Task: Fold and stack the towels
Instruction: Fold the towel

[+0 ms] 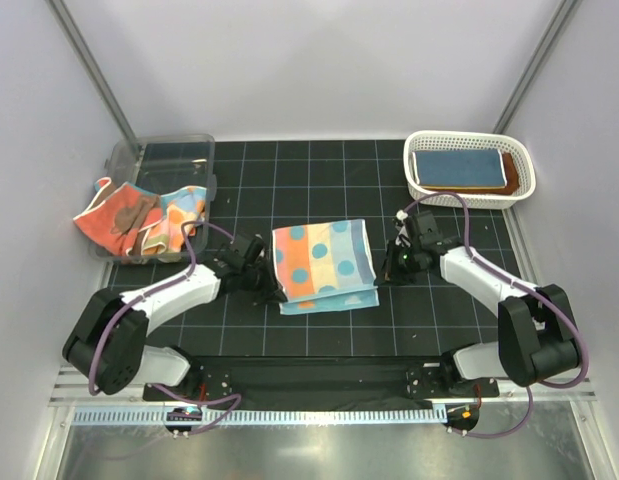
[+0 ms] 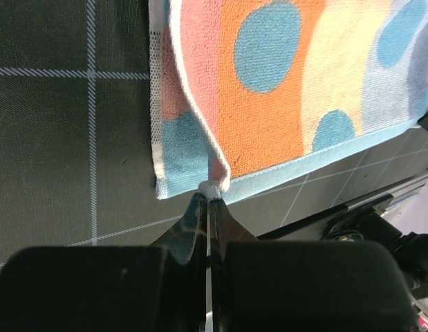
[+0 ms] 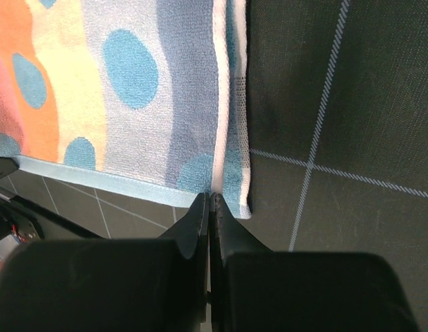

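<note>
Two grippers, both clamped shut on the same cloth. The left gripper (image 2: 208, 195) has its jaws pressed together on a small bunch of white hem at the near-left corner of the polka-dot towel (image 1: 322, 262). The right gripper (image 3: 210, 200) has its jaws together too, pinching the white hem of the upper layer just beside the near-right corner. Both sets of tips sit low, at the level of the cloth.

The polka-dot towel lies flat in the middle of the table (image 1: 319, 175), on the black gridded mat between the two arms. It has pink, orange, cream and pale-blue stripes with blue dots. It is doubled over: a strip of the lower layer shows past the upper one along the near edge, and in the left wrist view the upper layer's left edge runs at a slant across the lower one.

At the far-left corner of the table stands a clear bin (image 1: 174, 152). A coral-red towel (image 1: 114, 215) with brown print spills over its near-left rim, and a second dotted towel (image 1: 184, 212) is crumpled just beside it in the bin.

At the far-right corner stands a white basket (image 1: 469, 136). It holds a folded blue towel (image 1: 454, 167) lying on a rust-brown towel (image 1: 511, 172), which shows at the right end and as a thin strip along the near edge.
</note>
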Controlling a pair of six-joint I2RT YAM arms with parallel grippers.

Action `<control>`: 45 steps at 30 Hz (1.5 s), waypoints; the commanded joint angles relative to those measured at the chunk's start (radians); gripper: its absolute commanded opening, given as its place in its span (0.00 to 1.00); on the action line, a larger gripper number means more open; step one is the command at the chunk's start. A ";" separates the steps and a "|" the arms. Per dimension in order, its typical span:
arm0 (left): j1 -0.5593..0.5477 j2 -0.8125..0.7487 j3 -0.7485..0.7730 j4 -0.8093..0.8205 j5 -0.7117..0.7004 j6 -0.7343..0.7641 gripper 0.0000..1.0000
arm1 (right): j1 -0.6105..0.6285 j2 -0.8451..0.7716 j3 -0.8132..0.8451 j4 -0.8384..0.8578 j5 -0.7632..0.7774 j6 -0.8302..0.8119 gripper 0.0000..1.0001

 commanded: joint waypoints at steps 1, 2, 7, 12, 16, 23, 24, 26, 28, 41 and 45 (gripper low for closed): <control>-0.018 0.022 -0.017 0.020 -0.038 -0.009 0.00 | 0.003 0.009 -0.009 0.023 0.049 0.008 0.01; -0.029 0.023 -0.018 0.020 -0.050 -0.009 0.00 | 0.004 0.016 -0.013 0.025 0.045 0.008 0.01; -0.037 0.037 -0.031 0.016 -0.081 -0.004 0.00 | 0.019 0.027 -0.029 0.037 0.066 0.016 0.01; -0.037 0.068 -0.026 0.009 -0.094 0.003 0.00 | 0.032 0.041 -0.027 0.048 0.075 0.025 0.01; -0.037 0.040 0.015 -0.014 -0.079 -0.013 0.00 | 0.032 0.026 0.042 -0.009 0.085 0.016 0.01; -0.052 -0.139 0.098 -0.115 -0.110 -0.068 0.00 | 0.033 -0.071 0.145 -0.196 0.126 -0.018 0.01; -0.058 -0.156 0.080 -0.113 -0.120 -0.084 0.00 | 0.032 -0.085 0.133 -0.192 0.128 -0.012 0.01; -0.070 -0.190 0.005 -0.083 -0.137 -0.116 0.00 | 0.032 -0.108 0.076 -0.160 0.129 0.008 0.01; -0.070 -0.194 -0.082 -0.037 -0.110 -0.133 0.00 | 0.032 -0.112 0.019 -0.134 0.123 0.025 0.01; -0.127 -0.079 -0.179 0.135 -0.093 -0.176 0.00 | 0.049 -0.062 -0.068 -0.023 0.164 0.057 0.01; -0.129 -0.076 -0.187 0.134 -0.101 -0.175 0.00 | 0.049 -0.059 -0.087 -0.006 0.155 0.060 0.01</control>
